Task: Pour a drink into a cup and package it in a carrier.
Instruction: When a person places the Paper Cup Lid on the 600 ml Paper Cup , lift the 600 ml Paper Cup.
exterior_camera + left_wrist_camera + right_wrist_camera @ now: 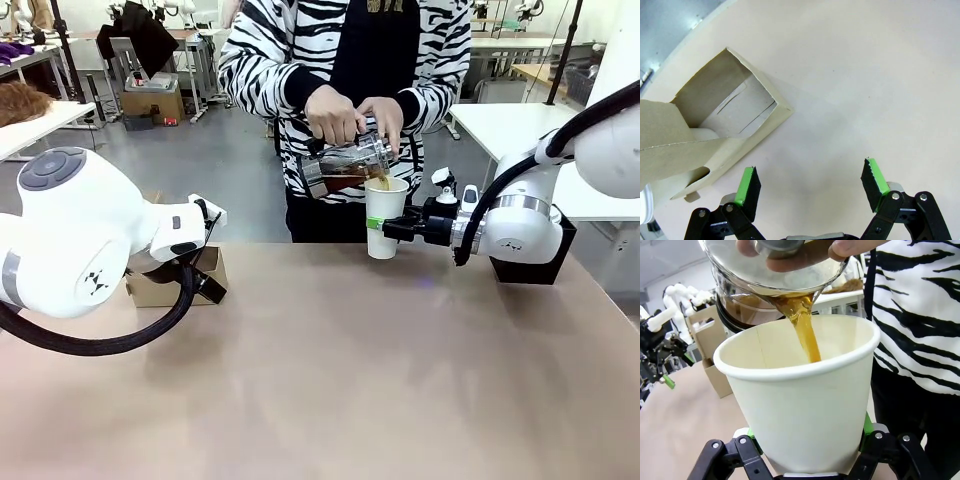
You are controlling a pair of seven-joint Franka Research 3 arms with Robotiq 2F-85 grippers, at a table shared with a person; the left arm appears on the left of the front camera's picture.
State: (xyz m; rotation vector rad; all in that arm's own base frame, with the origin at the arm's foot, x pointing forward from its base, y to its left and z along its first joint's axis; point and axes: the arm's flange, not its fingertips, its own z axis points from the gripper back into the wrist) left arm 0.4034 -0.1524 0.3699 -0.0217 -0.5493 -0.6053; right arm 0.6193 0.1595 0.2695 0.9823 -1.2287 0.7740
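Front view puts the white paper cup (386,214) upright near the table's far edge, right of the middle, gripped low on its wall by the right gripper (388,229), which reaches in sideways from the robot's right. A person on the far side tilts a clear glass jug with a metal-rimmed top (345,165) over it with both hands (336,114), and the dark brown, coffee-like drink (805,335) falls in a thin stream into the cup's mouth. In the right wrist view the green pads (867,424) press the cup's wall on both sides, so these jaws are closed on the cup. How full it is cannot be told.

The small brown cardboard carrier (150,291) sits well apart from the cup, over on the robot's left, partly behind the left arm. The left gripper (812,176) hangs just beside it with jaws spread wide and nothing between them, bare beige table (865,75) under them. From that wrist the carrier lies up and to the left, its open pocket (735,107) facing the camera.

What matters next, as I judge it, is the sideways gap: the cup must travel leftward across the table, kept upright, and go down into a pocket that opens upward. The right arm has the cup. The left arm is nearer the carrier and could steady it.
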